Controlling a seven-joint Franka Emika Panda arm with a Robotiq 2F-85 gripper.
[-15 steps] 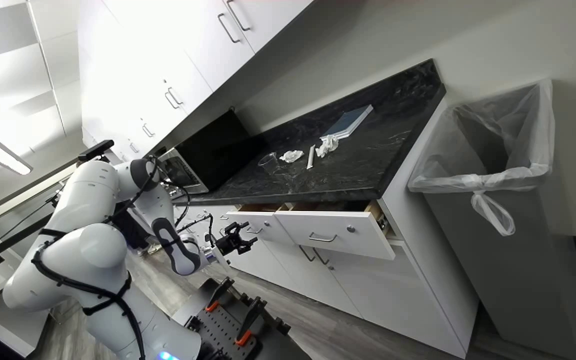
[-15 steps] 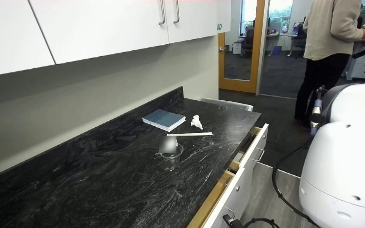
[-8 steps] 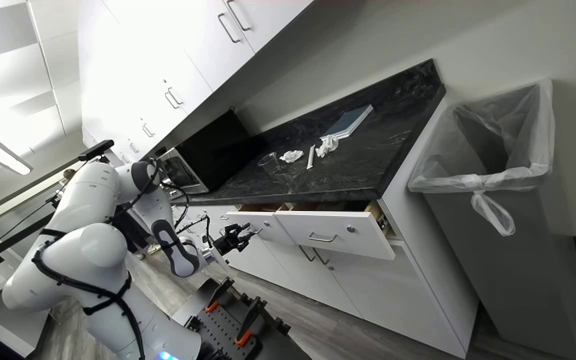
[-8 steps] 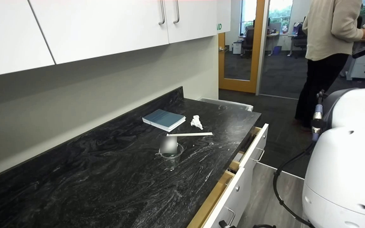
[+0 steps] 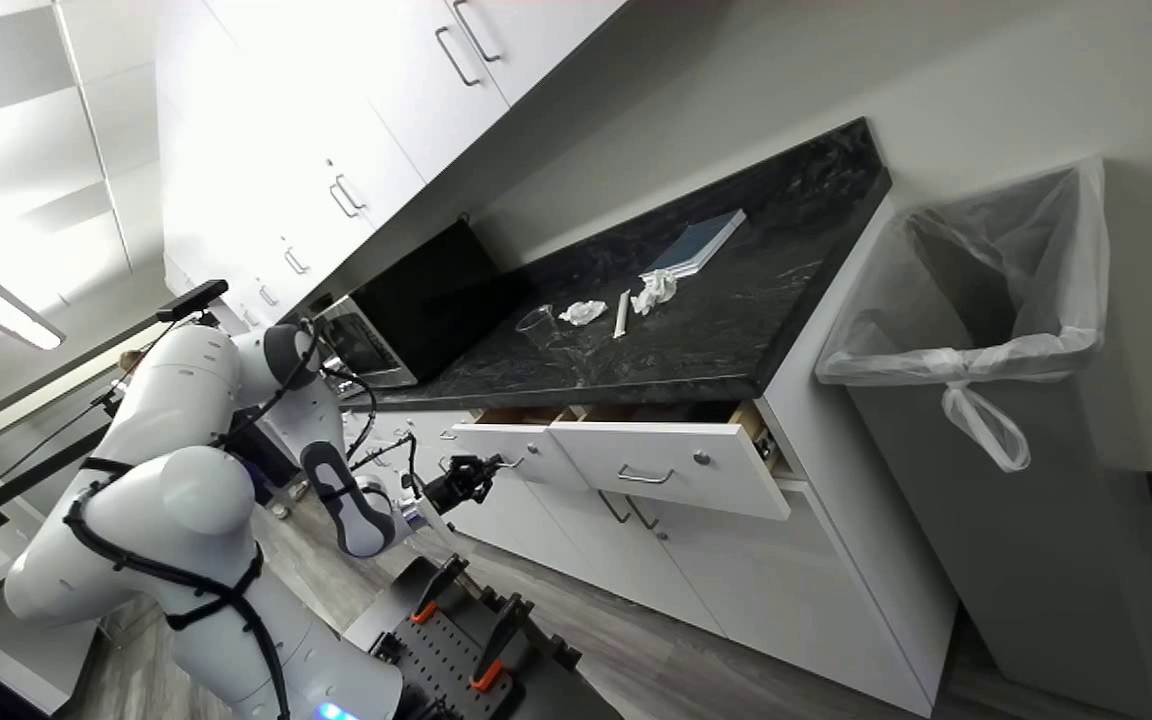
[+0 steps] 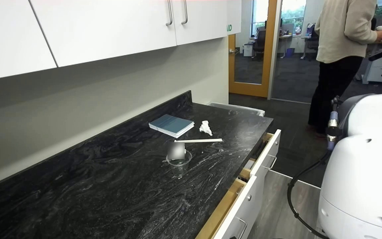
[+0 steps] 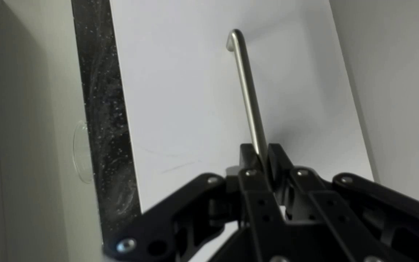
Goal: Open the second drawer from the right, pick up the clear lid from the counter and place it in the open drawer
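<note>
Green lettering (image 6: 229, 28), partly hidden, ending in "D", on white panel (image 6: 234, 15) beside upper cabinet door (image 6: 201, 25).

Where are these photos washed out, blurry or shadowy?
In an exterior view, some upper cabinets bleach white; in an exterior view, glare pales part of the countertop, and a square patch over it is blurred; in the wrist view, soft shadows fall beside the metal handle on the white drawer front.

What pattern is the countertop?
The countertop is black with pale, wavy veining; clearest in an exterior view.
</note>
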